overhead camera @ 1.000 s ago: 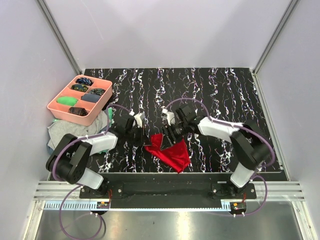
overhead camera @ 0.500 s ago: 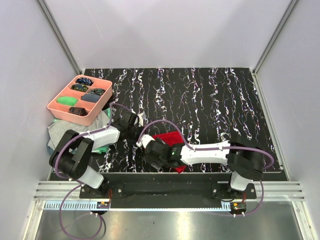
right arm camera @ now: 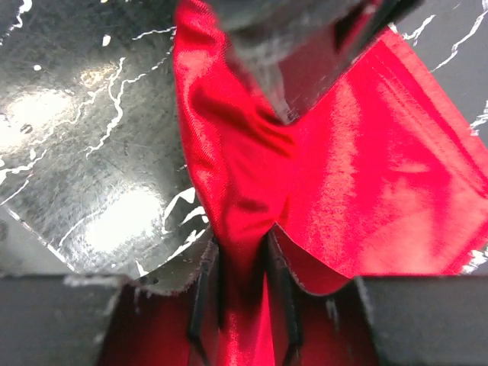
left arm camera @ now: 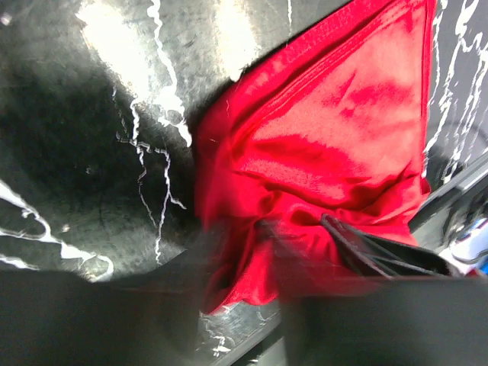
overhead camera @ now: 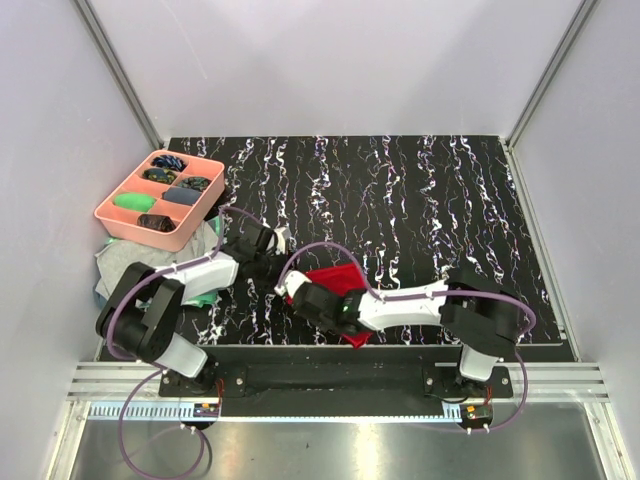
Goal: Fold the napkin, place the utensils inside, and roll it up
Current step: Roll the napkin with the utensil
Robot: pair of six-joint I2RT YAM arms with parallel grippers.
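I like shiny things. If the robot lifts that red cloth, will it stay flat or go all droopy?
Probably droopy: the napkin already bunches into soft folds where the right end effector pinches it. Its glossy sheen suggests it may be slippery. It looks thin, so likely light.

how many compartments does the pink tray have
6, in two rows of three, on the pink tray at the table's far left. Each seems to hold a small dark, green or blue item. The top view is too small to rule out a hidden divider.
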